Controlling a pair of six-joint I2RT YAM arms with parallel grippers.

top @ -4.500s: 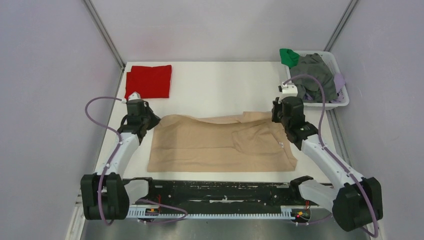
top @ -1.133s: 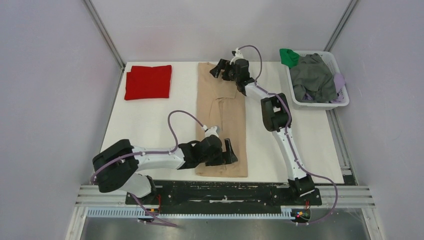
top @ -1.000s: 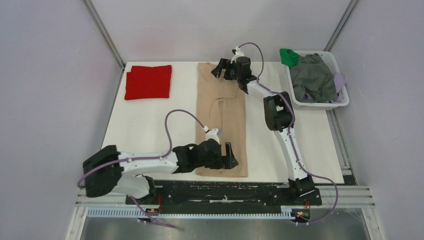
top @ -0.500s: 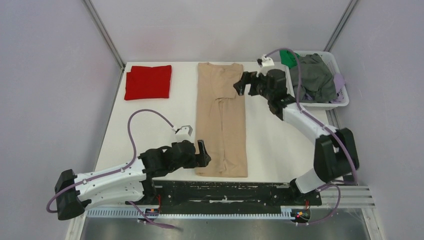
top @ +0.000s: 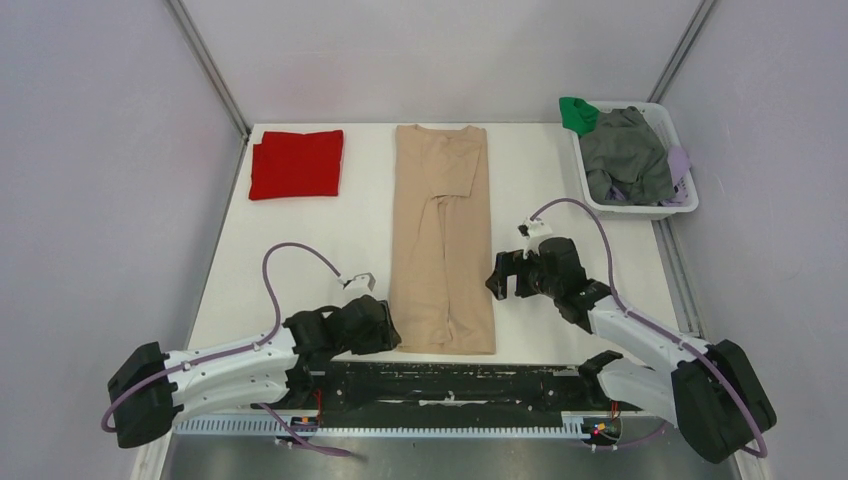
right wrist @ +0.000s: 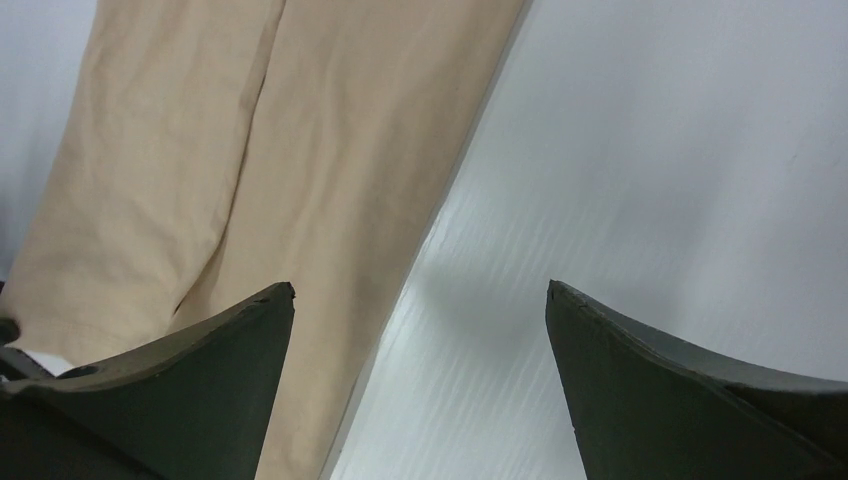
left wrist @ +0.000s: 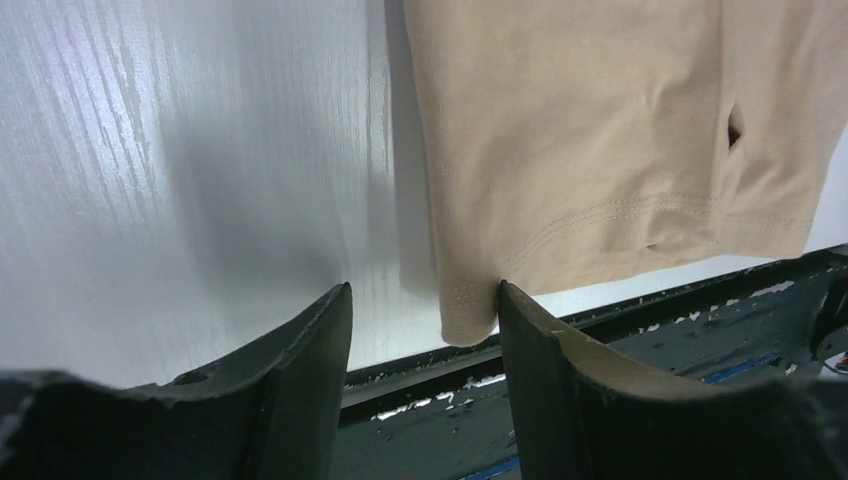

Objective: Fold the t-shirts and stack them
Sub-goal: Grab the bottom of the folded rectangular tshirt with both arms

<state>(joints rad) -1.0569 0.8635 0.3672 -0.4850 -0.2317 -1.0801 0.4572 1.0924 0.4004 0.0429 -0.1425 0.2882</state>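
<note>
Beige t-shirt (top: 442, 235), a long strip lying 12 to 6 o'clock at centre; folded red t-shirt (top: 296, 163) at 10. Your left gripper (left wrist: 423, 292), jaws half-parted, straddles the 7 o'clock hem corner unclamped, likely to lift it. Your right gripper (right wrist: 420, 287), at 4, gapes empty.

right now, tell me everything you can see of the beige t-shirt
The beige t-shirt is soft cloth, folded lengthwise into a long narrow strip, flat on the table, collar at the far end, stitched hem at the near end. Creases run down its middle. The left gripper, jaws apart, sits at its near left hem corner; the right gripper, open, is beside its right edge, apart.
</note>
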